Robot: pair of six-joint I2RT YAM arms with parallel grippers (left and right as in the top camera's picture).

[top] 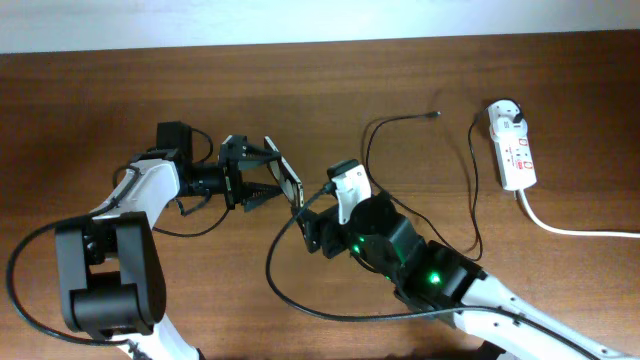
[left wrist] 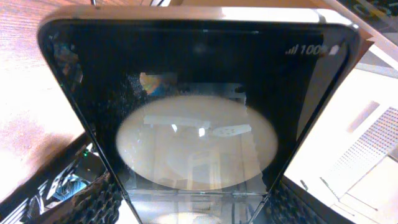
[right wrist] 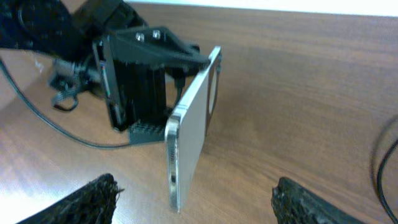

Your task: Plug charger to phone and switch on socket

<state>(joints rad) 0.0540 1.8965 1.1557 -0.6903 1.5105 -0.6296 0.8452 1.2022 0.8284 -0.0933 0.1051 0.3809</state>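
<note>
Clamps phone (right wrist: 189, 134) upright in left gripper (top: 262, 177), likely to present its port. Spreads right gripper (right wrist: 194, 182) wide, empty, beside phone. Needs charger (top: 405, 118) fetched from well beyond phone.

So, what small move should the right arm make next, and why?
Probably reach toward the charger's connector tip, which lies loose on the table. The left gripper holds the phone upright, while the right gripper is open and empty.
</note>
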